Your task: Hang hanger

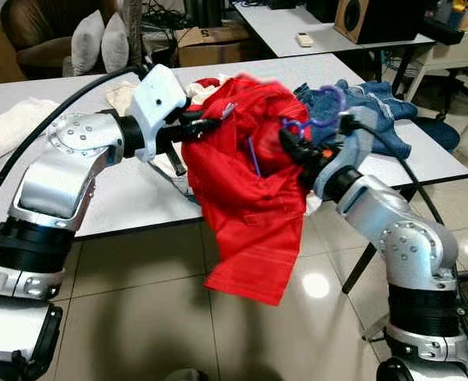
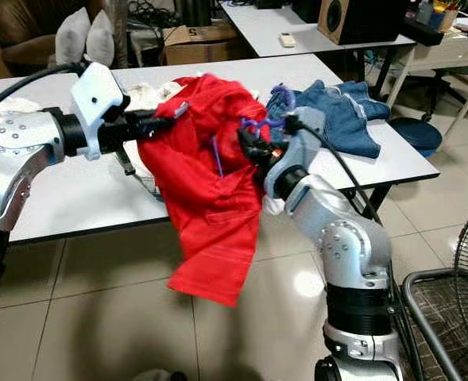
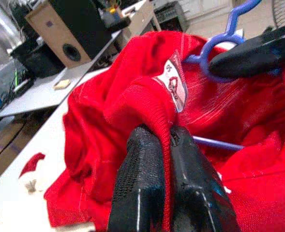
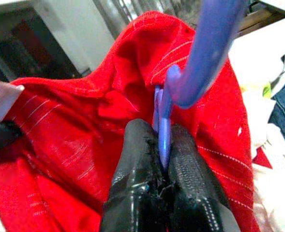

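Observation:
A red garment (image 1: 245, 190) hangs in the air over the front edge of a white table (image 1: 122, 198), held up between my two arms. My left gripper (image 1: 210, 123) is shut on the garment's collar by the white label (image 3: 175, 87). My right gripper (image 1: 293, 144) is shut on the neck of a blue-purple plastic hanger (image 4: 200, 58), whose hook (image 1: 329, 107) curls above the garment. Part of the hanger runs inside the cloth (image 1: 253, 155). The lower half of the garment droops below table height toward the floor.
Blue jeans (image 1: 377, 107) lie on the table's right end, white cloths (image 1: 11, 123) on its left. Behind stand a second table with a speaker (image 1: 369, 20), a sofa with cushions (image 1: 98, 40) and a cardboard box. A fan guard (image 2: 448, 317) stands at my right.

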Robot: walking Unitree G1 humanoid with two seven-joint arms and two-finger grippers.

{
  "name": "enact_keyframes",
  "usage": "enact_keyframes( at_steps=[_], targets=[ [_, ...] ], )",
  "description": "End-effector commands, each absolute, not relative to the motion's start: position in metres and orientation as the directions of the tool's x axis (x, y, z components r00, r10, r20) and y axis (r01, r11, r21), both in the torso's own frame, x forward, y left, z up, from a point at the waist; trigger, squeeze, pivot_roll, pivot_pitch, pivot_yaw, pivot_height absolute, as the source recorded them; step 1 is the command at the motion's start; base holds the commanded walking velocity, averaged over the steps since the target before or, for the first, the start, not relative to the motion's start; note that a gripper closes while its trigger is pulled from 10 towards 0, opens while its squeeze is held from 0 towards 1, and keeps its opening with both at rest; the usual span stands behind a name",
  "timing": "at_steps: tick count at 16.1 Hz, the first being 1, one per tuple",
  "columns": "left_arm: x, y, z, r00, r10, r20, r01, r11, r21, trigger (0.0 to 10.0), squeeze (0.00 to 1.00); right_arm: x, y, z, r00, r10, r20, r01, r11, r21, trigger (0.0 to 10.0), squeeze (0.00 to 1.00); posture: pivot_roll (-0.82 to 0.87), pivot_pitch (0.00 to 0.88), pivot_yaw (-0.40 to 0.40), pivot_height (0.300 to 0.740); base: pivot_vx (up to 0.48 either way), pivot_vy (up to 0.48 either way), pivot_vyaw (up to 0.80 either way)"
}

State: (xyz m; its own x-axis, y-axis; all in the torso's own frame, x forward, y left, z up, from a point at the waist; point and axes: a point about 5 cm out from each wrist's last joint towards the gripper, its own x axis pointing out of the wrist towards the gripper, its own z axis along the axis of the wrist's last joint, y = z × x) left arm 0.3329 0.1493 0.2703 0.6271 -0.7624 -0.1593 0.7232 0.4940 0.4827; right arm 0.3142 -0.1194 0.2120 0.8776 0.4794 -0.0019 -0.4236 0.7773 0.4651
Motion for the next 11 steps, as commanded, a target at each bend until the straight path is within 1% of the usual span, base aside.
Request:
enact_keyframes(
  at_steps=[1, 2, 3, 4, 5, 6, 7, 9, 10, 11],
  targets=[
    [0.332, 0.149, 0.274, 0.65, -0.751, -0.115, 0.695, 0.527, 0.49, 0.0, 0.0, 0.314, -0.117, 0.217, 0.861, 0.508, 0.013, -0.454, 0.759, 0.467, 10.0, 0.0, -0.15, 0.0, 0.055, 0.74, 0.0, 0.0, 0.0],
    [0.335, 0.149, 0.277, 0.673, -0.736, -0.079, 0.666, 0.557, 0.496, 0.0, 0.0, 0.311, -0.115, 0.214, 0.85, 0.526, -0.022, -0.466, 0.771, 0.434, 10.0, 0.0, -0.15, 0.0, 0.055, 0.74, 0.0, 0.0, 0.0],
    [0.34, 0.149, 0.289, 0.704, -0.71, 0.016, 0.602, 0.609, 0.517, 0.0, 0.0, 0.308, -0.116, 0.207, 0.847, 0.523, -0.1, -0.463, 0.817, 0.344, 10.0, 0.0, -0.16, 0.0, 0.053, 0.74, 0.0, 0.0, 0.0],
    [0.342, 0.149, 0.297, 0.709, -0.702, 0.069, 0.574, 0.631, 0.523, 0.0, 0.0, 0.307, -0.12, 0.203, 0.855, 0.499, -0.139, -0.45, 0.849, 0.278, 10.0, 0.0, -0.16, 0.0, 0.053, 0.74, 0.0, 0.0, 0.0],
    [0.343, 0.147, 0.315, 0.702, -0.695, 0.155, 0.538, 0.66, 0.524, 0.0, 0.0, 0.305, -0.128, 0.196, 0.865, 0.452, -0.218, -0.437, 0.892, 0.117, 10.0, 0.0, -0.15, 0.0, 0.052, 0.74, 0.0, 0.0, 0.0],
    [0.343, 0.146, 0.325, 0.69, -0.703, 0.174, 0.532, 0.655, 0.537, 0.0, 0.0, 0.303, -0.13, 0.194, 0.855, 0.462, -0.236, -0.452, 0.887, 0.099, 10.0, 0.0, -0.14, 0.0, 0.052, 0.74, 0.0, 0.0, 0.0],
    [0.342, 0.145, 0.34, 0.676, -0.706, 0.209, 0.51, 0.654, 0.559, 0.0, 0.0, 0.298, -0.134, 0.193, 0.847, 0.446, -0.289, -0.469, 0.883, -0.009, 10.0, 0.0, -0.14, 0.0, 0.056, 0.74, 0.0, 0.0, 0.0],
    [0.342, 0.144, 0.354, 0.668, -0.705, 0.236, 0.471, 0.647, 0.599, 0.0, 0.0, 0.285, -0.132, 0.195, 0.795, 0.529, -0.299, -0.539, 0.841, 0.054, 10.0, 0.0, -0.15, 0.0, 0.067, 0.74, 0.0, 0.0, 0.0],
    [0.343, 0.143, 0.354, 0.661, -0.72, 0.212, 0.475, 0.62, 0.624, 0.0, 0.0, 0.276, -0.136, 0.195, 0.768, 0.553, -0.323, -0.581, 0.814, 0.015, 10.0, 0.0, -0.15, 0.0, 0.071, 0.74, 0.0, 0.0, 0.0],
    [0.343, 0.141, 0.351, 0.657, -0.733, 0.176, 0.485, 0.591, 0.645, 0.0, 0.0, 0.266, -0.139, 0.197, 0.736, 0.594, -0.324, -0.623, 0.782, 0.018, 10.0, 0.0, -0.14, 0.0, 0.077, 0.74, 0.0, 0.0, 0.0]
  ],
)
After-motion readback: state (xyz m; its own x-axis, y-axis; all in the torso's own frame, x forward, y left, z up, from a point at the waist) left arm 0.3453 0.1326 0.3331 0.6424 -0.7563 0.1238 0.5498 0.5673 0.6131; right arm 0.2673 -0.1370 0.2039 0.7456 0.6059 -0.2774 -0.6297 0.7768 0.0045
